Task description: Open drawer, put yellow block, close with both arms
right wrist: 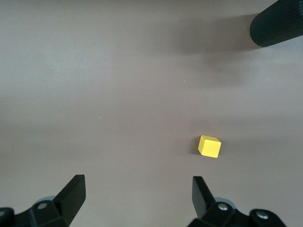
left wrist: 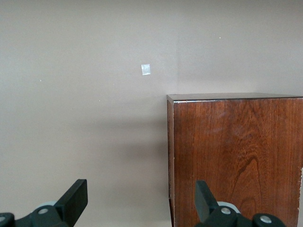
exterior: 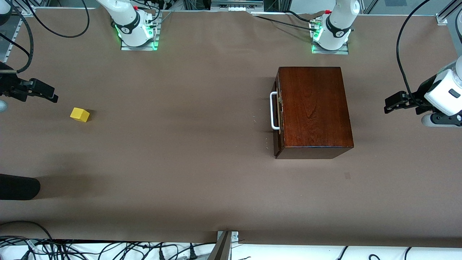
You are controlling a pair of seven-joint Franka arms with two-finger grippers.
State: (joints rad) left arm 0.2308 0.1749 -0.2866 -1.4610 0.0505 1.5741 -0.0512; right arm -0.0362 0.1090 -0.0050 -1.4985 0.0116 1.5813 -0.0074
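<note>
The dark mahogany box [exterior: 314, 108] stands toward the left arm's end of the table. Its drawer is shut, and the white bar handle [exterior: 273, 110] faces the right arm's end. The yellow block [exterior: 79, 115] lies on the table toward the right arm's end. My right gripper [exterior: 52, 95] hovers open and empty over the table beside the block; the block [right wrist: 209, 146] shows ahead of the right gripper [right wrist: 137, 194]. My left gripper [exterior: 387, 105] hovers open and empty over the table by the box's end without a handle. In the left wrist view the left gripper [left wrist: 140, 201] faces the box's corner [left wrist: 236, 156].
A black cylinder [exterior: 18, 187] reaches in over the table at the right arm's end, nearer the front camera than the block; it also shows in the right wrist view [right wrist: 279, 23]. A small tape square [exterior: 347, 176] lies on the brown table [exterior: 187, 144]. Cables run along the table's edges.
</note>
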